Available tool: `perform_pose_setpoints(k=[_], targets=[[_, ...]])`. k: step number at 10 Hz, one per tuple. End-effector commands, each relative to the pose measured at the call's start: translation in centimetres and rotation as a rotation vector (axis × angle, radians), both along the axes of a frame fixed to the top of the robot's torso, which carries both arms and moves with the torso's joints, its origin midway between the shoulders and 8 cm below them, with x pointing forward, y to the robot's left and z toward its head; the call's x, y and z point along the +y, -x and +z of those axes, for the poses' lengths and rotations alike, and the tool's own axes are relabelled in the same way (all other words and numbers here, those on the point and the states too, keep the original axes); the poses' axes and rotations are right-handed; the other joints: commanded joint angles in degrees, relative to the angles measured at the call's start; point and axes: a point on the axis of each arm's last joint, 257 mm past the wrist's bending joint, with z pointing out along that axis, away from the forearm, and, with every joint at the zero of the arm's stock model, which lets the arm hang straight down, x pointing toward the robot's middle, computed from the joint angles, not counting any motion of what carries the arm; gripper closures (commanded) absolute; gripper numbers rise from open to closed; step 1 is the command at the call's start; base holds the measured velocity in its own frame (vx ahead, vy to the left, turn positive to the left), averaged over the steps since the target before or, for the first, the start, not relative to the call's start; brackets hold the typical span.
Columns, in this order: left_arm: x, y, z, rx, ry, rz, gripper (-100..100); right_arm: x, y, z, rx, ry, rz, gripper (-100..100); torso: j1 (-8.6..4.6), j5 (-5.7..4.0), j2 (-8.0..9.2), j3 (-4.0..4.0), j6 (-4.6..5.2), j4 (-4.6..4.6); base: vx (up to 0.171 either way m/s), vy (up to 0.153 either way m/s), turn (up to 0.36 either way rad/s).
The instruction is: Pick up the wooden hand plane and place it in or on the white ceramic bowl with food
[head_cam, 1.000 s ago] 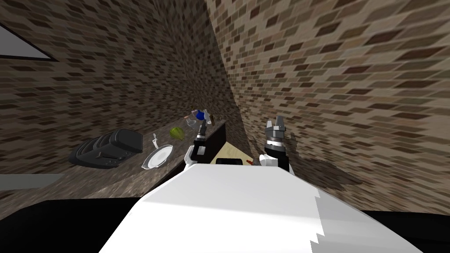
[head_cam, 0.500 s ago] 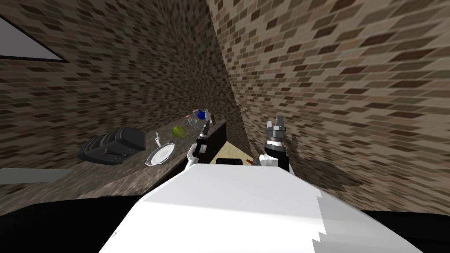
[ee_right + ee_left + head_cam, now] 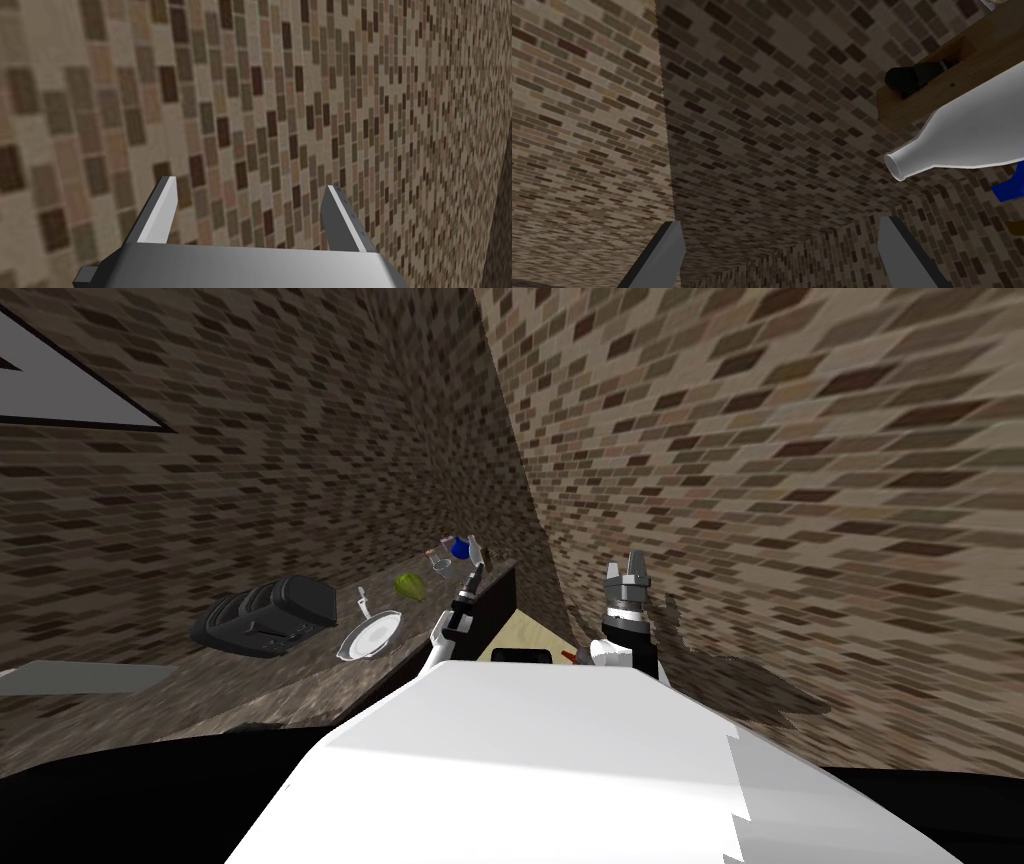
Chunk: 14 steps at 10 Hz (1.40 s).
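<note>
The wooden hand plane (image 3: pixel 957 62) with a dark knob lies at the counter's far end; in the head view it is a small brown block (image 3: pixel 488 556). A white bottle (image 3: pixel 962 140) stands upright beside it. My left gripper (image 3: pixel 782 260) is open and empty, just short of the plane and off to its side; in the head view the left gripper (image 3: pixel 474 579) reaches over the counter's edge. A shallow white dish (image 3: pixel 370 638) sits nearer on the counter. My right gripper (image 3: pixel 627 569) is raised toward the brick wall, open and empty (image 3: pixel 250 215).
On the speckled counter (image 3: pixel 300 688) stand a black toaster-like appliance (image 3: pixel 265 616), a green lump (image 3: pixel 408 586), a glass (image 3: pixel 440 564) and a blue item (image 3: pixel 458 548). Brick walls meet in a corner right behind the plane. A tan floor strip (image 3: pixel 520 638) lies beside the counter.
The whole head view has shifted, so I have moved a little. My left arm has reached further along the counter's edge toward the far-end cluster. The right arm has stayed put.
</note>
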Motion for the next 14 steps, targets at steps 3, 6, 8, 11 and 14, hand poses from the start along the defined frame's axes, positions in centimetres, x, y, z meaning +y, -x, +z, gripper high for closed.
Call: perform_pose_setpoints(k=[3,6,8,11,14], targets=[[-0.8,-1.9,-2.6,0.043,-0.118,0.007,-100,0.0,0.0,0.0,0.000,0.000,0.000,0,0.00,0.00,0.00,0.00,0.00,0.00,-0.009,0.009,0.029],[-1.7,-3.7,-4.3,0.069,-0.233,0.010,-100,0.0,0.0,0.0,0.000,0.000,0.000,0,0.01,0.00,-0.04,-0.02,0.00,-0.01,0.000,0.013,0.038],[-2.0,-4.6,-5.8,0.094,-0.292,0.012,-100,0.0,0.0,0.0,0.000,0.000,0.000,0,0.04,0.01,-0.09,-0.05,-0.01,-0.02,0.012,0.017,0.048],[-2.7,-6.1,-7.2,0.112,-0.408,0.012,-100,0.0,0.0,0.0,0.000,0.000,0.000,0,0.01,0.00,-0.08,-0.05,0.00,-0.02,0.015,0.013,0.033],[-3.4,-7.4,-8.7,0.133,-0.520,0.011,-100,0.0,0.0,0.0,0.000,0.000,0.000,0,0.04,0.01,-0.20,-0.11,0.00,-0.04,0.037,0.018,0.047]])
